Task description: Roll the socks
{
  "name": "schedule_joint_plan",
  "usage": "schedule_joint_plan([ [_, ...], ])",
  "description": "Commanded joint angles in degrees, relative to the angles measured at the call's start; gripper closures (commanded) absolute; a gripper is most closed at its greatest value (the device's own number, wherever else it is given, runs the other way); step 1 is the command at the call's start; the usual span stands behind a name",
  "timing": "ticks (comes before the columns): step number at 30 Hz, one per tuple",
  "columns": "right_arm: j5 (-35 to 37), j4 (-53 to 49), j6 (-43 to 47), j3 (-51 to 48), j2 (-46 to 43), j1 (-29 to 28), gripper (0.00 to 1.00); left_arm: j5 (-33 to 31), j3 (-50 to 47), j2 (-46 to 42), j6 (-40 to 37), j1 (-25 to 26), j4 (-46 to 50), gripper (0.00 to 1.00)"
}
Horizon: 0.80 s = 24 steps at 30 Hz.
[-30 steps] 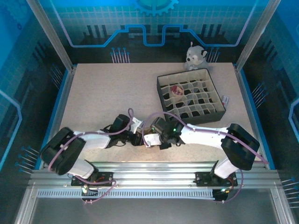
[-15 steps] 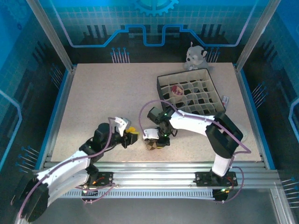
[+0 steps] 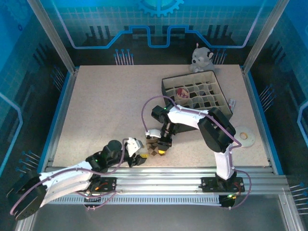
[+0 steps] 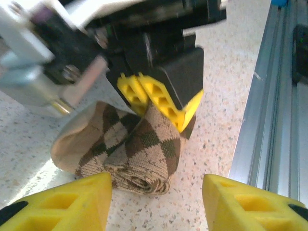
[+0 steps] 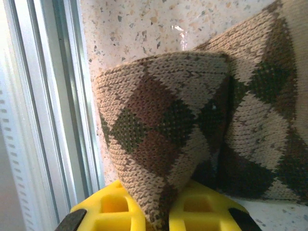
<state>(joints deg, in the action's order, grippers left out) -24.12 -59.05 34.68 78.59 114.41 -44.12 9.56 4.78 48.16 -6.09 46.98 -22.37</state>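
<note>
The left end effector (image 4: pixel 156 199) was released, its yellow fingers (image 4: pixel 72 202) spread wide just short of the rolled argyle sock (image 4: pixel 139 154). The right end effector (image 5: pixel 161 211) was clenched on the sock's fold, near the surface's (image 3: pixel 106 106) front edge.

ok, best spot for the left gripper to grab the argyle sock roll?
Probably low on the argyle sock, across its coiled end, coming in level from where the left gripper sits. The right gripper pinches the top fold, so that part is taken, and the roll's spiral faces the open left jaws.
</note>
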Motion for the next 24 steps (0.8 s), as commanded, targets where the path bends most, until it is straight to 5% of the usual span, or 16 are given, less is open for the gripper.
schedule_joint_plan([
  [1, -0.4, -2.5, -1.0, 0.4, 1.3, 0.3, 1.00, -2.3, 2.3, 5.4, -3.2, 1.9, -6.5, 0.47],
  [15, 0.4, -1.5, -2.0, -0.2, 0.7, 0.5, 1.00, 0.1, 6.1, 33.4, -1.2, 2.4, -30.8, 0.44],
  [17, 0.3, -1.3, -2.3, -0.1, 0.8, 0.5, 1.00, 0.2, 5.6, 37.0, 0.2, 2.4, -35.4, 0.52],
  [22, 0.3, -0.6, -2.9, -0.3, 0.4, 0.7, 1.00, 0.7, 5.3, 42.2, 4.0, 2.4, -39.3, 1.00],
  [24, 0.4, -0.5, -3.1, -0.3, 0.1, 0.9, 1.00, 0.2, 5.2, 42.0, 4.9, 2.4, -38.4, 1.00],
])
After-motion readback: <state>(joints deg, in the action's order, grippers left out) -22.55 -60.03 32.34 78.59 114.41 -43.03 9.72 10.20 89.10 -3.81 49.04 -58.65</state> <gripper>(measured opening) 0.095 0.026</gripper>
